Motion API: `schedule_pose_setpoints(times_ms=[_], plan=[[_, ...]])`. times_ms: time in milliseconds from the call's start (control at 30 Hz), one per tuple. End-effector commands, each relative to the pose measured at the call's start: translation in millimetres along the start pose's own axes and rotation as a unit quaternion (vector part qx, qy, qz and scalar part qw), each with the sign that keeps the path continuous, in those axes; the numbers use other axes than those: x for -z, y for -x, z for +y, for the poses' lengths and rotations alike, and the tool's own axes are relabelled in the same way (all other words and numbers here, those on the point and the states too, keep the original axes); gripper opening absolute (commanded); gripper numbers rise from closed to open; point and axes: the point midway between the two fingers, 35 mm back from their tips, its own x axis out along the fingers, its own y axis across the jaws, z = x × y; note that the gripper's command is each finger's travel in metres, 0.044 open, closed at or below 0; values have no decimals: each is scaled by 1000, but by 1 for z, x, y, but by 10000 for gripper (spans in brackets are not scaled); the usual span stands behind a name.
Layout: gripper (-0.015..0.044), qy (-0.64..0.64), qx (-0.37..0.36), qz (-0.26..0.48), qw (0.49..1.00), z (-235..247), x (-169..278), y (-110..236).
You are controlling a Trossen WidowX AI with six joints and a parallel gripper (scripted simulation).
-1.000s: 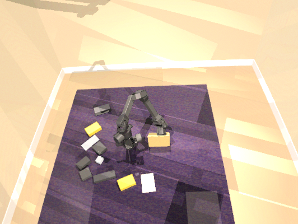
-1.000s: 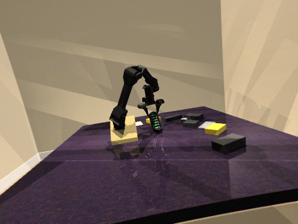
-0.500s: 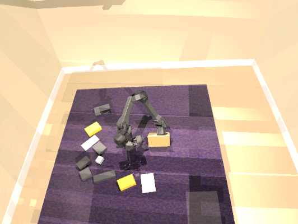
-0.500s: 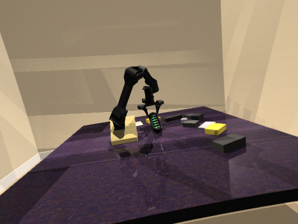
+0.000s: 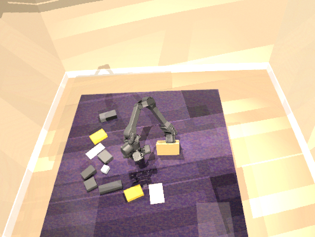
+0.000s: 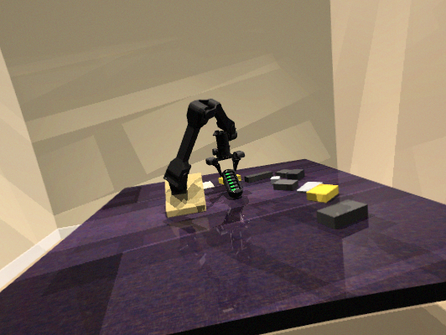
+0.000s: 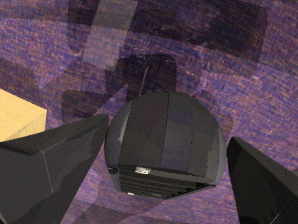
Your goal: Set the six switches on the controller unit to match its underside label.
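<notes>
Purple bench [image 6: 126, 251], beige walls. Tan base block [image 6: 184, 201] left; right of it the gripper [image 6: 225, 161], fingers wide, clamps the unit [image 6: 231, 184] by its top end. Unit hangs below, long axis near vertical, switches facing the exterior view, lower end near the bench; contact unclear.
</notes>
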Motion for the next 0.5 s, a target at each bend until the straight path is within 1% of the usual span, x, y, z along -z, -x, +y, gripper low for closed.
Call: schedule_pose_setpoints(times_ms=[0, 467], plan=[[338, 3, -16, 15, 1000, 7, 3, -13], [338, 3, -16, 15, 1000, 7, -3, -21]])
